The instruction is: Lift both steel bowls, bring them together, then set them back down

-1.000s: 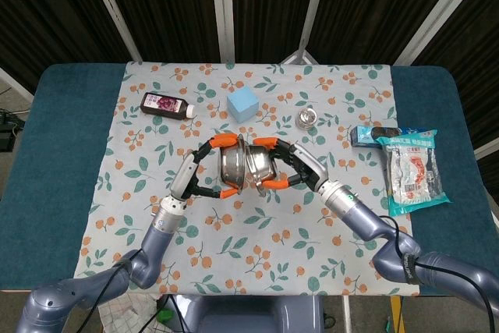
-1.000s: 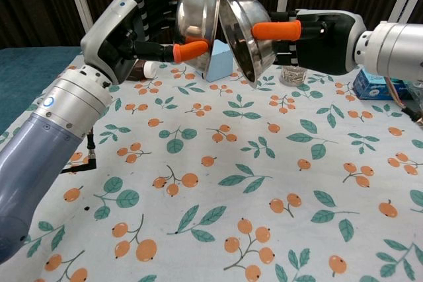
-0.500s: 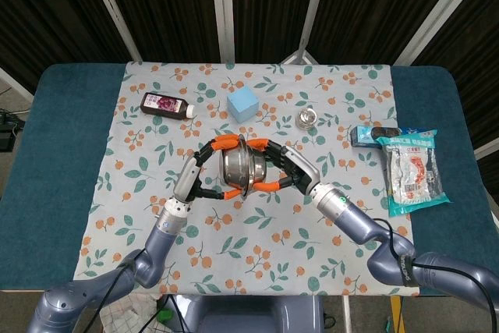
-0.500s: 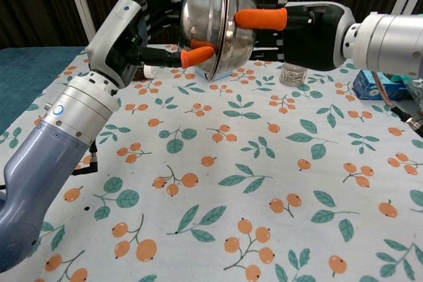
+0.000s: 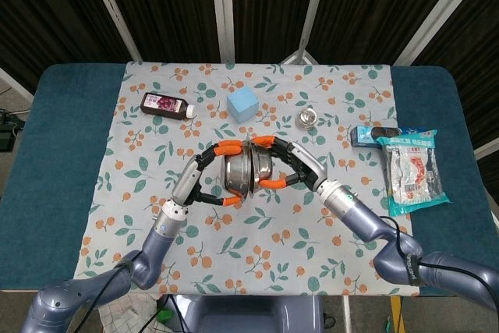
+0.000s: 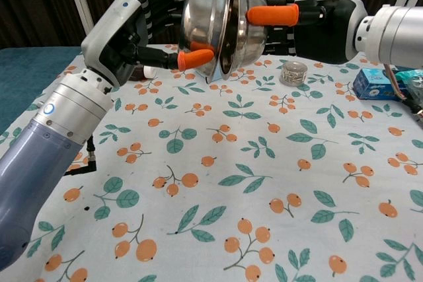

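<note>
Gleaming steel bowls [image 6: 218, 21], rim against rim, tipped sideways, aloft.

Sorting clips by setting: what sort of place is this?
Probably a lab or test room, not a home: a table under a fruit-print cloth, black curtains on pale frames behind, and assorted props like a blue cube.

Two polished, mirror-bright steel bowls [image 6: 211, 21] gleam above a matt floral-print cloth [image 6: 264, 183]. At three o'clock lies a glossy plastic snack packet [image 5: 413, 173]; at eleven, a shiny dark plastic bottle [image 5: 167, 105].
</note>
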You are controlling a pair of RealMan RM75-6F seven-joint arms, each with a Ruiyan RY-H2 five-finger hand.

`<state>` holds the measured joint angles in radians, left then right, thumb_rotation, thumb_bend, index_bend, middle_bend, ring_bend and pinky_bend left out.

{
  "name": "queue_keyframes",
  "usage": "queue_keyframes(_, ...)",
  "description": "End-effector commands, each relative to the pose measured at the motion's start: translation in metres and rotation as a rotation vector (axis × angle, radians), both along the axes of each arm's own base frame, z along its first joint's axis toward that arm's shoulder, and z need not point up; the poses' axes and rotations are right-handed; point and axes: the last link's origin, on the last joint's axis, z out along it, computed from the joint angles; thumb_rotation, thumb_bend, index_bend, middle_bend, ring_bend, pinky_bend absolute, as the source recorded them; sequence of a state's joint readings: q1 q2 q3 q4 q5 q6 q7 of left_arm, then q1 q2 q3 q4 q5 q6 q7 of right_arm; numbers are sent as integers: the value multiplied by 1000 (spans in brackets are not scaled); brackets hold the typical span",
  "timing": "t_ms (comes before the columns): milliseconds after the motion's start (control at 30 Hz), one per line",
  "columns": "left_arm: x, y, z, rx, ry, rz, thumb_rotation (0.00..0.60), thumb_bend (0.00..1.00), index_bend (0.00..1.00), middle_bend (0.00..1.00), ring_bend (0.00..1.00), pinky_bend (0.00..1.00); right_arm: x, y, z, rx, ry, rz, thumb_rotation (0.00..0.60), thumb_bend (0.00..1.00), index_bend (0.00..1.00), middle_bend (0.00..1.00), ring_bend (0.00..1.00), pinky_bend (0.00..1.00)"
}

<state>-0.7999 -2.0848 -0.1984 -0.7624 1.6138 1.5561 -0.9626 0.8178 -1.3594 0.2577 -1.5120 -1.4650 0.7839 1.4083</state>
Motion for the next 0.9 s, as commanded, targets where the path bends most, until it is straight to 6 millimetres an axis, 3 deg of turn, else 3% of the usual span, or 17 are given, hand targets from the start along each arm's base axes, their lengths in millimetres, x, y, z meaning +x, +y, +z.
queue_keyframes(33, 3, -2, -3, 3, 11, -7, 600, 0, 375, 256, 232, 361, 4, 3, -3, 10, 1, 8, 600, 87, 432, 290, 463, 172)
queue_keyframes(267, 6, -2, -7, 31, 29, -12, 600, 0, 375, 257, 232, 361, 10, 14, -8, 42, 12, 42, 600, 87, 432, 290, 464, 172)
queue_keyframes(533, -3, 2, 10, 120, 26, -20, 600, 0, 376, 258, 232, 358, -4, 3, 8, -9, 13, 3, 600, 88, 432, 290, 464, 172)
queue_keyframes(767, -9, 0, 10, 120, 47, -17, 600, 0, 386, 259, 232, 350, -4, 5, 4, -5, 48, 24, 600, 91, 432, 290, 463, 172)
queue_keyframes(900, -22, 6, 12, 171, 173, 18, 600, 0, 394, 282, 232, 349, -16, -2, 1, -76, 228, 75, 600, 97, 441, 290, 464, 172)
